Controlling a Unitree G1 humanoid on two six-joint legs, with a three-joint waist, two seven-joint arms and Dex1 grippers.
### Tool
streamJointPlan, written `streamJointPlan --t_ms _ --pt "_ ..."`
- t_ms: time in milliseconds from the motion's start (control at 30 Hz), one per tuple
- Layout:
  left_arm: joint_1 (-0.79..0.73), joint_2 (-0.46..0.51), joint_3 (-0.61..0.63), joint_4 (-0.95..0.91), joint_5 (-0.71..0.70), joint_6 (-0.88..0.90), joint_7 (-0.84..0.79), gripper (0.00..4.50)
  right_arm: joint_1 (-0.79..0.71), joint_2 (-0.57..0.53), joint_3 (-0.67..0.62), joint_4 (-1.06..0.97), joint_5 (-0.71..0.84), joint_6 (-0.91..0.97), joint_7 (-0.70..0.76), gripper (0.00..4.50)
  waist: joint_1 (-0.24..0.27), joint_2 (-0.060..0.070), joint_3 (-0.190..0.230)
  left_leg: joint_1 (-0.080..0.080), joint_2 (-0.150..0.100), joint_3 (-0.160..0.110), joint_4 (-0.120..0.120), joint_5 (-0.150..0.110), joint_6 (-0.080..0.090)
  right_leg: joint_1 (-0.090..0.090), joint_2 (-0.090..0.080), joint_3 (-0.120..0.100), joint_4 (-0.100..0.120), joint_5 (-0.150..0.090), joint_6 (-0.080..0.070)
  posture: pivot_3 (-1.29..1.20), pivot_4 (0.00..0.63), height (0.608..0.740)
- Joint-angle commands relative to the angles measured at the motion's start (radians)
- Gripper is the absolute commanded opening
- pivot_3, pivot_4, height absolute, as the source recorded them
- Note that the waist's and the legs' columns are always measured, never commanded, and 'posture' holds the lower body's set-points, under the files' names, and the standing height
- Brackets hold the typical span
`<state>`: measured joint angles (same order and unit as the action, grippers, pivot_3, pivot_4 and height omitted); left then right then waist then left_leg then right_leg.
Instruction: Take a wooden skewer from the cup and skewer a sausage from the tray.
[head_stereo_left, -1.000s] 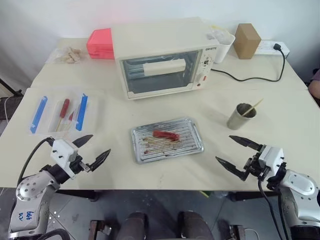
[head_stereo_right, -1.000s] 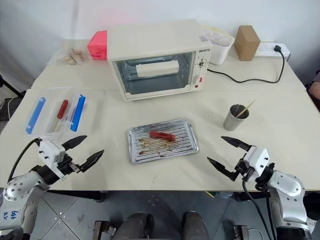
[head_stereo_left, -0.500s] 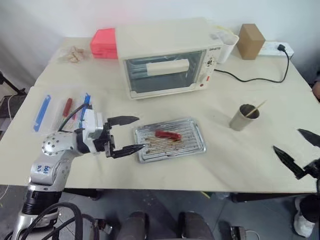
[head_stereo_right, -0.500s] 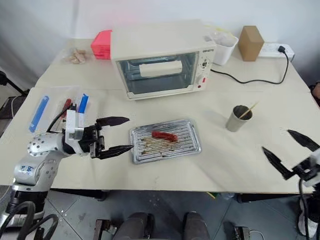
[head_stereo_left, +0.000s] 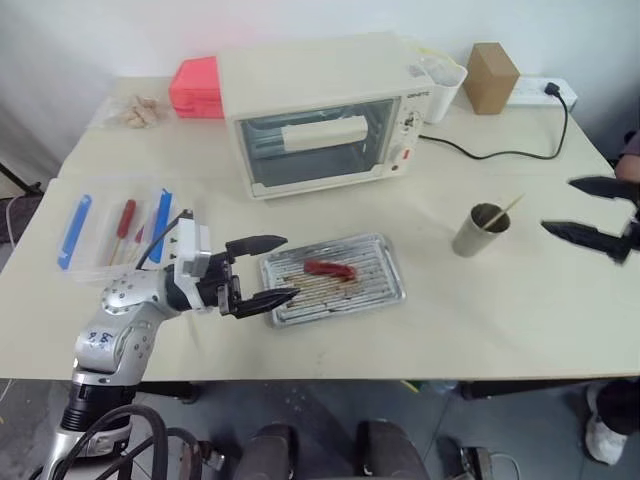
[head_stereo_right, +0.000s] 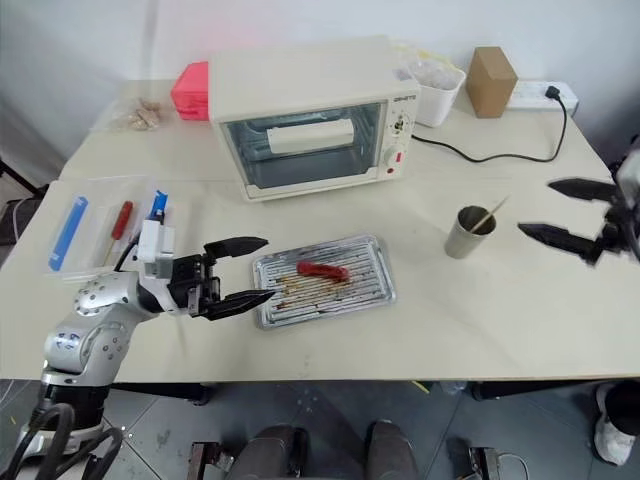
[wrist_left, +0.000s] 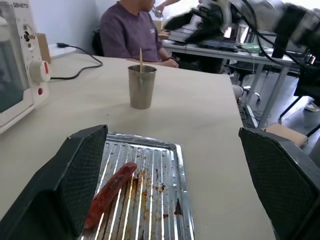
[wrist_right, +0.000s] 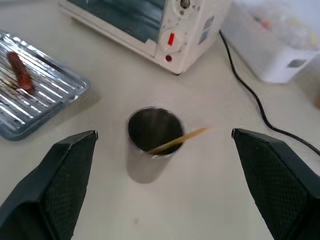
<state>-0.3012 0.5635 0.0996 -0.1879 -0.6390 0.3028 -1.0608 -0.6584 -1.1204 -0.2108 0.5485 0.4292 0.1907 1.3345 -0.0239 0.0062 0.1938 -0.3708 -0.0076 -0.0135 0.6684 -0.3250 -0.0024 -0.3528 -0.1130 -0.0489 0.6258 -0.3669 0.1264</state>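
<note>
The steel cup (head_stereo_left: 480, 230) stands right of centre with one wooden skewer (head_stereo_left: 510, 208) leaning out of it. A red sausage (head_stereo_left: 330, 268) lies in the ridged, stained tray (head_stereo_left: 375, 285) at mid-table. At the tray's left end my left gripper (head_stereo_left: 290, 266) is open and pointing right along the tray, the sausage (wrist_left: 110, 192) ahead between its fingers. My right gripper (head_stereo_left: 557, 205) hangs open to the right of the cup, aimed at it, and holds nothing. The right wrist view looks down into the cup (wrist_right: 152, 145) and onto the skewer (wrist_right: 180, 140).
A toaster oven (head_stereo_left: 320, 120) stands behind the tray, its cable (head_stereo_left: 500, 155) running right to a power strip. A clear plastic tray (head_stereo_left: 120, 225) with blue sticks lies at left. Red box (head_stereo_left: 197, 87), white container (head_stereo_left: 445, 85), cardboard box (head_stereo_left: 492, 75) line the back. A person (wrist_left: 132, 30) sits beyond the table.
My left gripper swung from the near table edge to the tray's left end and turned to point right. My right gripper rose from the near edge and moved out beside the cup.
</note>
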Motion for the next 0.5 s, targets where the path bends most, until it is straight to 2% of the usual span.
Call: streamJointPlan --t_ms 33,133,233,500 --pt "0.003 -0.011 0.002 -0.046 0.002 -0.016 0.017 4.45 -0.27 0.007 0.152 0.246 -0.183 -0.017 0.047 4.5 0.003 0.0 0.0 -0.001 -0.001 0.0 0.0 0.0 0.0 -0.002 -0.001 0.0 0.0 0.0 0.0 0.0 0.15 0.74" --pt "0.027 -0.016 0.007 -0.074 -0.002 -0.013 0.038 4.45 -0.509 0.067 0.271 0.485 -0.341 -0.084 0.033 4.5 -0.003 0.001 0.0 -0.004 0.0 0.001 -0.001 0.0 0.0 -0.005 -0.001 0.0 0.001 0.0 0.0 0.0 0.15 0.74" --pt "0.044 -0.017 0.01 -0.09 -0.002 -0.012 0.051 4.45 -0.634 0.111 0.327 0.629 -0.43 -0.089 0.027 4.5 -0.002 0.0 0.0 -0.005 0.0 0.001 -0.003 0.0 0.0 -0.006 0.0 0.0 0.001 0.0 0.0 0.0 0.15 0.74" --pt "0.068 -0.018 0.008 -0.131 -0.009 0.001 0.084 4.45 -0.749 0.196 0.372 0.759 -0.55 -0.032 0.075 4.5 -0.002 0.001 0.0 -0.007 -0.001 0.001 -0.001 0.0 0.0 -0.008 -0.001 -0.001 0.002 0.0 0.0 0.0 0.15 0.74"
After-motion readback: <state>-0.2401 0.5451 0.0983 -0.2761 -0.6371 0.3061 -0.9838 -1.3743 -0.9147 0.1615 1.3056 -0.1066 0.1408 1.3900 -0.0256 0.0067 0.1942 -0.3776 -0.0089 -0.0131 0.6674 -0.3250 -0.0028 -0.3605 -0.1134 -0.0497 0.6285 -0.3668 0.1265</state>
